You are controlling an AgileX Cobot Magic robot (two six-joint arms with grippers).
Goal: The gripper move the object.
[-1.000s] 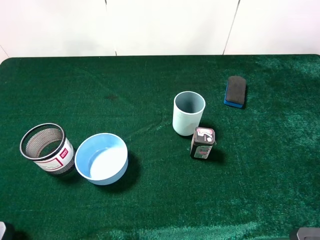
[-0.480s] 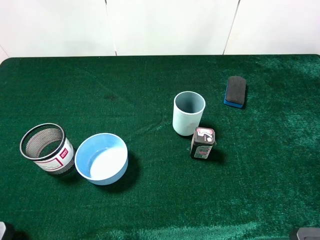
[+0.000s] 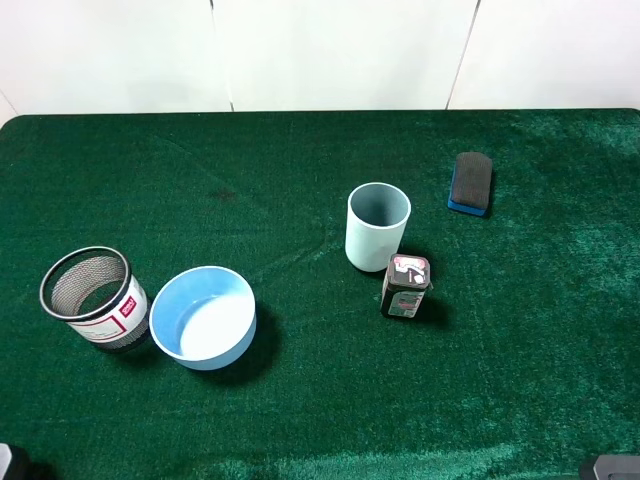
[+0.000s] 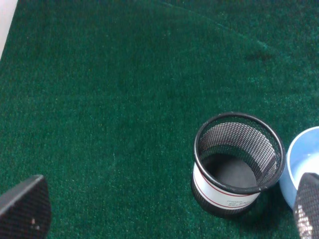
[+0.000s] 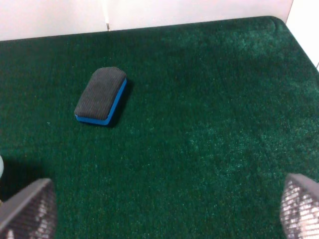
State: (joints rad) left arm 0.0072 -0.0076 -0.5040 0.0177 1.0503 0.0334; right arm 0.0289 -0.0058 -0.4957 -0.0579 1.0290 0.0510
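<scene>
Exterior high view, read left to right with the pale blue cup [image 3: 378,227] as landmark: a black mesh cup [image 3: 92,297] and a wide blue bowl [image 3: 203,317] stand well to its left on the green worktop [image 3: 300,160]. The cup stands upright, mouth up, its long axis vertical. A small dark tin [image 3: 405,286] stands just beside its near right side; whether they touch cannot be told. A dark eraser [image 3: 471,183] lies further right and further back.

Both arms are raised at the near corners, well apart from the cup. The left tool [image 4: 159,209] is spread wide with nothing between its fingers, facing the mesh cup. The right tool [image 5: 164,209] is likewise spread and empty, facing the eraser. By my judgement the right arm is nearer, with the cup ahead and to its left, and the tin crowding its approach.
</scene>
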